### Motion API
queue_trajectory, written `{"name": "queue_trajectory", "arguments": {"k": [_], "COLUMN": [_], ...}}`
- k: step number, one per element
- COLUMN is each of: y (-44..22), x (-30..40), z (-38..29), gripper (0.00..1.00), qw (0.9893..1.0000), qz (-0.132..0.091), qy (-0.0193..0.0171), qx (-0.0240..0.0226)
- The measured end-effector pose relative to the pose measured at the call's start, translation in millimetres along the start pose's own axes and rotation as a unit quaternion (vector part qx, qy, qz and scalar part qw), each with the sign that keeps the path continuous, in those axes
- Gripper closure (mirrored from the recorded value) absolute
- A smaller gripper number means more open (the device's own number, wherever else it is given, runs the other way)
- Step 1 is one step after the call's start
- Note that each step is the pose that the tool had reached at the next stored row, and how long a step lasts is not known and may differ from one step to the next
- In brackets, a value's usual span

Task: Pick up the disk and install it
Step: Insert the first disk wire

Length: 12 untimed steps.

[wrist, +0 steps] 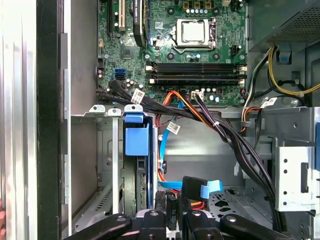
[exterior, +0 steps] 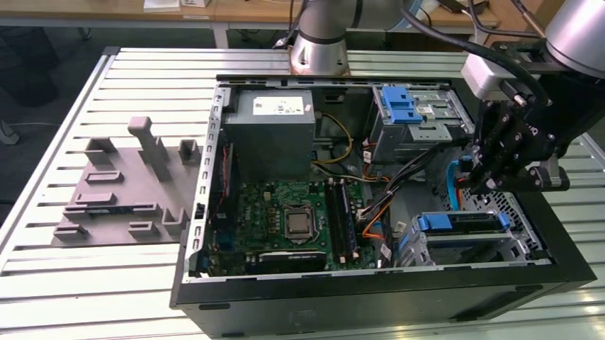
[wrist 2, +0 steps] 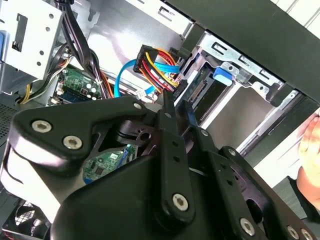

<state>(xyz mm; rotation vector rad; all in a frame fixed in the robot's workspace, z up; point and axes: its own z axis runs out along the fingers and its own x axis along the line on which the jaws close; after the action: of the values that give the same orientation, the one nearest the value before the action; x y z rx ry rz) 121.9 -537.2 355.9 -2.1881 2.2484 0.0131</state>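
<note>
Disk (wrist: 134, 175), seemingly blue-railed metal slab, sits in cage beneath tool (wrist: 172, 220).

Honestly nothing readable here. The power supply (exterior: 274, 134) at the case's back edge has a white sticker (exterior: 280, 106) with print on it, but it's too small to make out. Same with the little white tags (wrist: 173, 128) on the cables in the first wrist view: no legible text.
</note>
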Motion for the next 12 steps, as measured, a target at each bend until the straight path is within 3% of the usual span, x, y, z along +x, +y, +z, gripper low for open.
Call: {"name": "queue_trajectory", "arguments": {"k": [12], "y": [-0.2], "x": [0.0], "z": [2.0], "gripper": [0.76], "qw": [1.0000], "qz": [0.000], "qy": [-0.0001], "qx": [0.0009]}}
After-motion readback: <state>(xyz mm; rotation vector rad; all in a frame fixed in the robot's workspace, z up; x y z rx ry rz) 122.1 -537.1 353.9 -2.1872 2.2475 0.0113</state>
